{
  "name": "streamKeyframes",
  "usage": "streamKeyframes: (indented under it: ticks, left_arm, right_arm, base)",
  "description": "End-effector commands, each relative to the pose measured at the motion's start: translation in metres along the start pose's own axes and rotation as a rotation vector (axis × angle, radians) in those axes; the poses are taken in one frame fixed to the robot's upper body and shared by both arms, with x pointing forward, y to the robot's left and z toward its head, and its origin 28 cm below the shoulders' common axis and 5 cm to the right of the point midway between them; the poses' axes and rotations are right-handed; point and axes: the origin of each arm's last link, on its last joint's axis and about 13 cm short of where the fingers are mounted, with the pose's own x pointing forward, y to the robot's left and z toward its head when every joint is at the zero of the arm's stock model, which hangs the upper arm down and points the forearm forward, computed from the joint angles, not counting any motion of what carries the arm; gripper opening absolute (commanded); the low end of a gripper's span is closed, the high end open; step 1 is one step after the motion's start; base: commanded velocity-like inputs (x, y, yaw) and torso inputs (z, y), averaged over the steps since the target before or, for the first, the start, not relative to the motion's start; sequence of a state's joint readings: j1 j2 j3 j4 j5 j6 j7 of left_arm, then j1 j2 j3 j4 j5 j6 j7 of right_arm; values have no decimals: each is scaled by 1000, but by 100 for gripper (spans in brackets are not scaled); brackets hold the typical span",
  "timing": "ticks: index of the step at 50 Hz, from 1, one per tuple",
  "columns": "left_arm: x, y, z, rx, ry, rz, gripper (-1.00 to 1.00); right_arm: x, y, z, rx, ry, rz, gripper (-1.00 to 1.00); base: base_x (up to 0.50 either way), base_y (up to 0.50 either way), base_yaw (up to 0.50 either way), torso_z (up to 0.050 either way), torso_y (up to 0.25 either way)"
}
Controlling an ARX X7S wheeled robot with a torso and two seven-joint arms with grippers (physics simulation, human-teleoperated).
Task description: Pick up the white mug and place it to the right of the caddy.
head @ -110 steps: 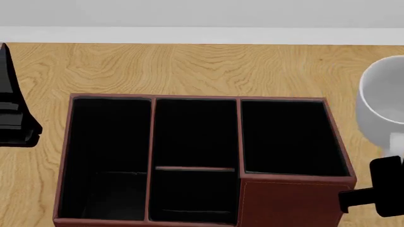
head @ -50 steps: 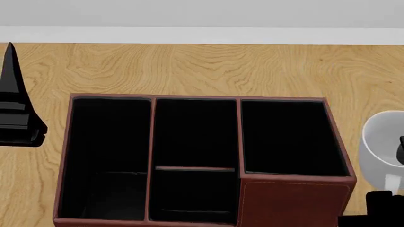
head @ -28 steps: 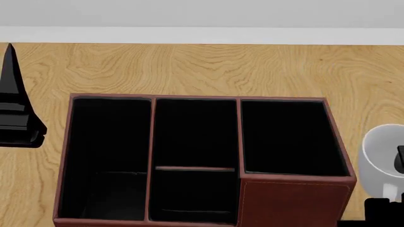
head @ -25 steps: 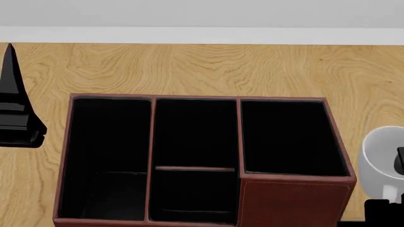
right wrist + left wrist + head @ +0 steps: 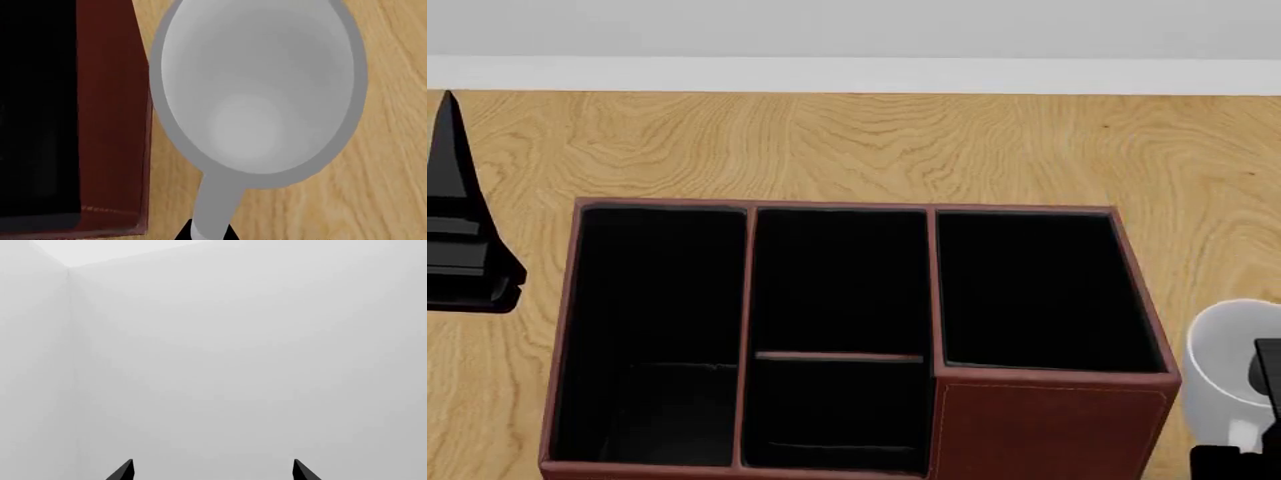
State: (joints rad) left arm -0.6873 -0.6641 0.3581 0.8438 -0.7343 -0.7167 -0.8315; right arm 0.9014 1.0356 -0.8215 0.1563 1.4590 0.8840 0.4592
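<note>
While the right gripper (image 5: 209, 234) pinches its handle, the white mug (image 5: 257, 85) hangs above the table just right of the caddy (image 5: 854, 340); left gripper (image 5: 212, 471) is spread apart.

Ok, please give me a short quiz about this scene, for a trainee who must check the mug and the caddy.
1. True or false: the white mug sits inside a compartment of the caddy.
2. In the head view, the mug is on which side of the caddy? A) left B) right C) behind it
3. Fill in: the right gripper holds the mug by its ____.
Key: 1 false; 2 B; 3 handle.
</note>
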Motion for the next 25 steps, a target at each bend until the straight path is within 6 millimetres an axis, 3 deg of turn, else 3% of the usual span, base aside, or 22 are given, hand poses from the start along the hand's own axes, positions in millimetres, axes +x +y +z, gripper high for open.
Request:
streamKeyframes:
  ticks: [1, 25]
  left_arm:
    - [-1, 0, 1, 0, -3, -2, 100]
    - [-1, 1, 2, -4, -6, 1, 100]
  right_arm:
    - [6, -3, -2, -9, -1, -16, -100]
    - [26, -2, -14, -2, 46, -7, -100]
  base:
    - [0, 0, 0, 0, 0]
    - [0, 0, 0, 0, 0]
